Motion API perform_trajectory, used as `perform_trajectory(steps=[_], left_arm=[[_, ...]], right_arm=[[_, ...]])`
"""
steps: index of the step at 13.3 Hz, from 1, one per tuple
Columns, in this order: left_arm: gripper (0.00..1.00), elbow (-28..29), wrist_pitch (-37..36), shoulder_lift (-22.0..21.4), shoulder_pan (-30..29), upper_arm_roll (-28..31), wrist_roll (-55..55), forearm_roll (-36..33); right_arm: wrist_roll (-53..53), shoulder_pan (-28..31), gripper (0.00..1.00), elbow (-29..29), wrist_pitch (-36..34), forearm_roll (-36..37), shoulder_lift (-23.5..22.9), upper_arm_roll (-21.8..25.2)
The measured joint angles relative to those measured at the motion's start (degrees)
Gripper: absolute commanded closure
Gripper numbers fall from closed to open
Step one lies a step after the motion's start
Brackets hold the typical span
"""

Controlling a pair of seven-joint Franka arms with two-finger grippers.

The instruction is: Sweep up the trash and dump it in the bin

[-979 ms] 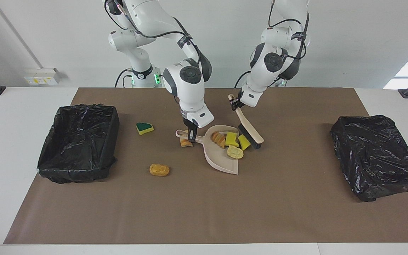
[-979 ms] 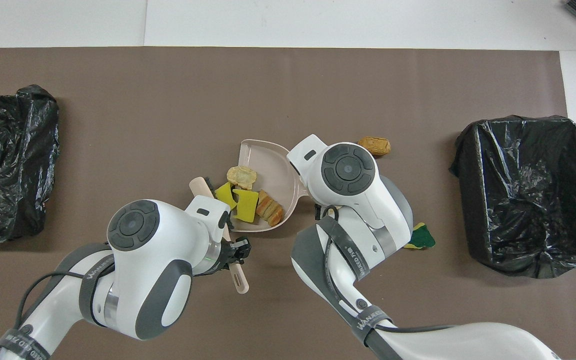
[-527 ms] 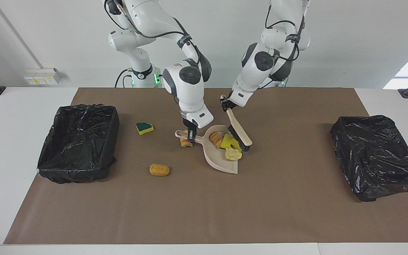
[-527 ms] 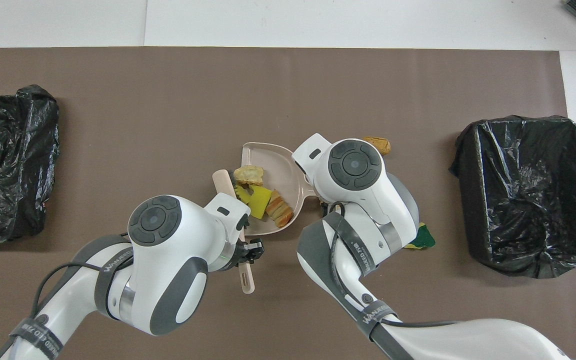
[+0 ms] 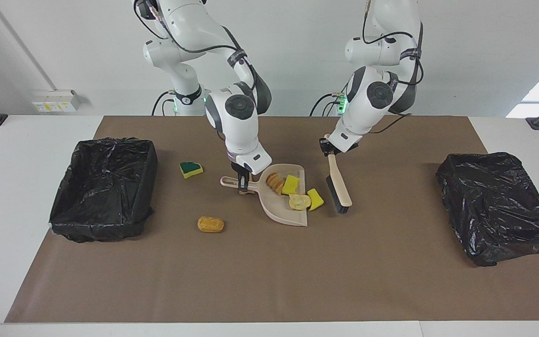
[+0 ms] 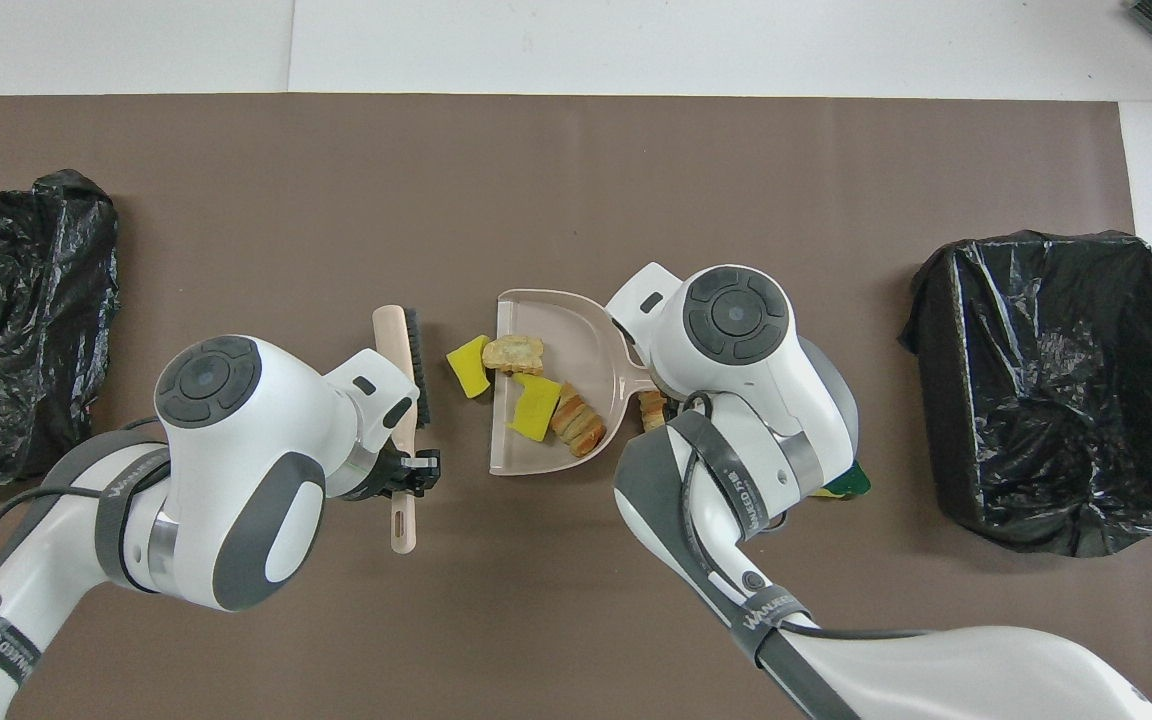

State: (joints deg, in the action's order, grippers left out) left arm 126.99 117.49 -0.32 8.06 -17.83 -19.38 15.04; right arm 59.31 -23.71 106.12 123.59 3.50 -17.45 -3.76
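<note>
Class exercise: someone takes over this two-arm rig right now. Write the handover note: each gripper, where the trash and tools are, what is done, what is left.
Right gripper: shut on the dustpan handle, pan on the mat.
Left gripper: shut on the brush handle, bristles beside the pan's mouth.
Done: bread lump, yellow sponge and pale lump lie in the pan.
Left: yellow chunk sits at the pan's lip; small lump lies by the handle; green-topped sponge and orange lump lie loose toward the open bin. Nothing dumped yet, as far as can be seen.
</note>
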Motion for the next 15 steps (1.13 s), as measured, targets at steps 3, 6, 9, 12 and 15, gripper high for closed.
perform_trajectory(steps=[3, 6, 9, 12, 15], left_arm=[[1.00, 0.0, 1.7, 2.4, 0.1, -0.5, 0.0, -0.1], [1.00, -0.1, 2.0, 3.3, 2.3, -1.2, 0.2, -0.2], [1.00, -0.9, 1.9, 3.2, 6.8, -1.5, -1.5, -0.2], [1.00, -2.0, 1.8, 3.2, 8.1, -1.6, -2.7, -0.5], [1.00, -2.7, -0.4, 3.1, 7.9, -0.8, -2.7, -0.6]], right_arm=[[-1.2, -1.5, 1.00, 0.0, 1.1, 0.0, 0.0, -0.2], [-2.4, -2.7, 1.00, 0.0, 1.6, 0.0, 0.0, -0.2], [-2.4, -2.5, 1.00, 0.0, 1.6, 0.0, 0.0, -0.1], [-2.2, -1.6, 1.00, 0.1, 2.4, -0.9, 0.0, 0.0], [0.4, -1.0, 1.00, 0.2, 3.6, -5.8, -0.1, 0.1]])
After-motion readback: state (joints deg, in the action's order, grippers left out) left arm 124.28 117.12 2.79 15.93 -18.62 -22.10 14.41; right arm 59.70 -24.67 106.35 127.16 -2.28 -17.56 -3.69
